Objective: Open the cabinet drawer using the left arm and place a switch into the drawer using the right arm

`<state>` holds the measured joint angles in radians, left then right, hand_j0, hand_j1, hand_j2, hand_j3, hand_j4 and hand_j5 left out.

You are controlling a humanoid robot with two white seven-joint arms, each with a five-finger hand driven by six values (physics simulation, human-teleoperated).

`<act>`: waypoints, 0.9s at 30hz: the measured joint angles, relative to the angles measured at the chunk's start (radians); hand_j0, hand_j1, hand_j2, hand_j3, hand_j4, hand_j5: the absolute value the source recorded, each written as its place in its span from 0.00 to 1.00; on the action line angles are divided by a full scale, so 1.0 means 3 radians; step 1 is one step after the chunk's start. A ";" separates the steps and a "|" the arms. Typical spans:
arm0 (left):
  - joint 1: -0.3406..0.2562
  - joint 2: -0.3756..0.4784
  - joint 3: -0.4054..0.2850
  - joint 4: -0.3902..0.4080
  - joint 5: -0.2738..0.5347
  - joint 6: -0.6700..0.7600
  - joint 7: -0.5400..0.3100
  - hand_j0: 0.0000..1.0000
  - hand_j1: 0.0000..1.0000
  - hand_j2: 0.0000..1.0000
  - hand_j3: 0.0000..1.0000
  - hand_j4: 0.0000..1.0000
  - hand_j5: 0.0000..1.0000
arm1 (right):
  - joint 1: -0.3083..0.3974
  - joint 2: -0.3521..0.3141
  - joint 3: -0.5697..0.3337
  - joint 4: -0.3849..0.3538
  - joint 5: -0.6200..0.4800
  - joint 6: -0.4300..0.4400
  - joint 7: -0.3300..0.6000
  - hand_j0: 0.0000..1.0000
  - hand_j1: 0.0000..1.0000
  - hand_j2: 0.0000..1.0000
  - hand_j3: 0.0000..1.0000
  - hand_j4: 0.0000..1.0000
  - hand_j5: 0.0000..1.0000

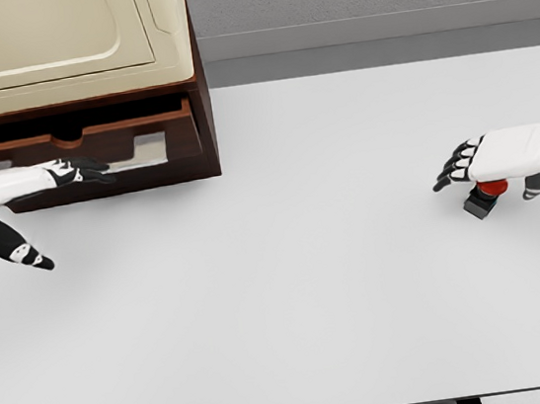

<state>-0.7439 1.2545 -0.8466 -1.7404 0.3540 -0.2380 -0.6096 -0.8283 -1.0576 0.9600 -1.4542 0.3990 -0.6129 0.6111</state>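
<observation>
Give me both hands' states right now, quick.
Left hand: open, fingers extended at the cabinet drawer, pulling it open.
Right hand: over the switch, fingers open, not closed on it.

my left hand (57, 175): smooth white shell, black fingers with white patches | my right hand (488, 159): white back, black fingertips, white forearm casing

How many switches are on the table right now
1. The switch, black with a red button, sits near the table's right edge, directly under the right hand. Others may be hidden in the cabinet.
</observation>
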 measured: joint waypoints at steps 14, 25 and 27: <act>0.0051 0.0203 -0.0069 -0.0055 0.0100 -0.0338 0.0010 1.00 1.00 1.00 1.00 1.00 1.00 | 0.0015 0.0005 -0.0012 0.0000 0.0026 0.0000 0.0000 0.99 0.99 0.99 0.99 0.99 0.99; 0.0051 0.0443 -0.0165 -0.0072 0.0406 -0.0770 -0.0004 1.00 1.00 1.00 1.00 1.00 1.00 | 0.0015 0.0005 -0.0025 0.0000 0.0030 0.0000 0.0000 0.93 0.93 0.93 0.93 0.93 0.93; 0.0051 0.0474 -0.0167 -0.0073 0.0456 -0.0807 -0.0005 1.00 1.00 1.00 1.00 1.00 1.00 | 0.0015 0.0004 -0.0026 0.0000 0.0031 0.0000 0.0000 0.88 0.88 0.88 0.88 0.88 0.88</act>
<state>-0.7287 1.3967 -0.8966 -1.7622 0.4908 -0.4801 -0.6110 -0.8238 -1.0565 0.9521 -1.4542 0.4082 -0.6129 0.6111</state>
